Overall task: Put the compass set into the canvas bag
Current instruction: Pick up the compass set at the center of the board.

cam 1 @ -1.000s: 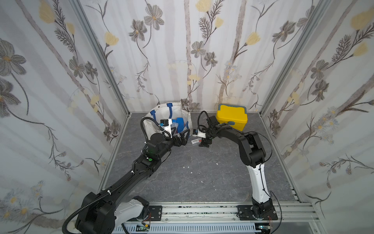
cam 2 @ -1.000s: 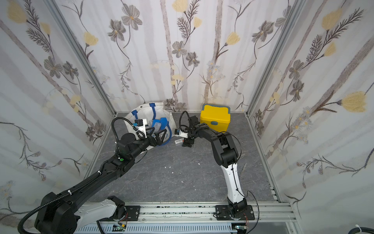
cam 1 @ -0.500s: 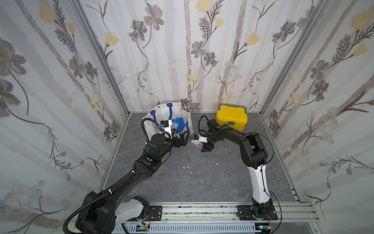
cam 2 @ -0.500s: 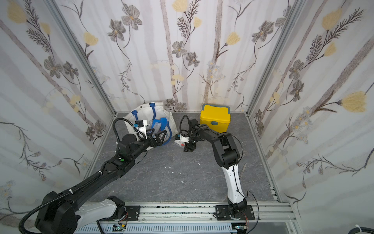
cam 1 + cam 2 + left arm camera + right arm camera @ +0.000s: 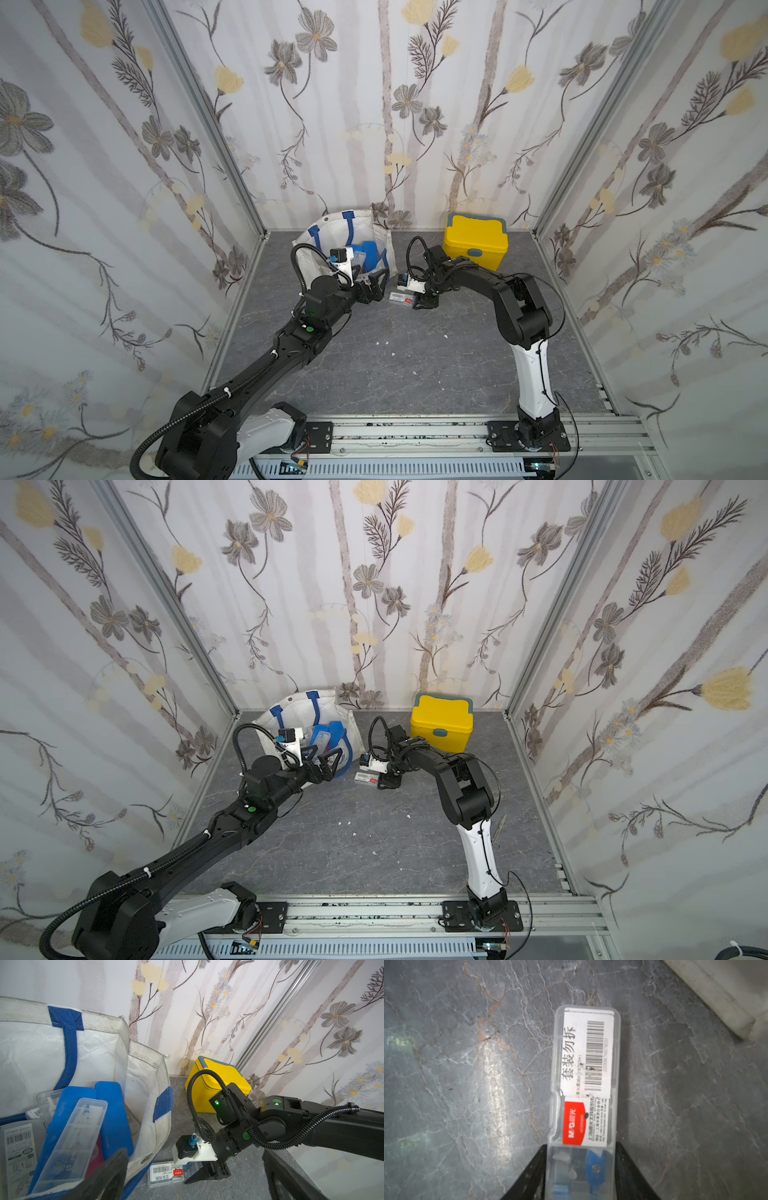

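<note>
Right gripper [image 5: 581, 1169] tight around the compass set [image 5: 586, 1076] beside the canvas bag [image 5: 93, 1049]; left gripper [image 5: 323, 757] wide apart.

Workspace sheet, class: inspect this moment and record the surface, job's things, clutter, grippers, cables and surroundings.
Surface: grey marbled tabletop, a few white specks.
Job's things: compass set flat on the tabletop beside the canvas bag; bag open, holding a blue case among others.
Clutter: yellow lidded box, shut, near the back wall.
Grippers: right gripper jaws closed on the compass set's end; left gripper jaws open at the bag's rim.
Cables: black conduit looped over the right wrist, snagging nothing seen.
Surroundings: floral walls; metal rail in front.
</note>
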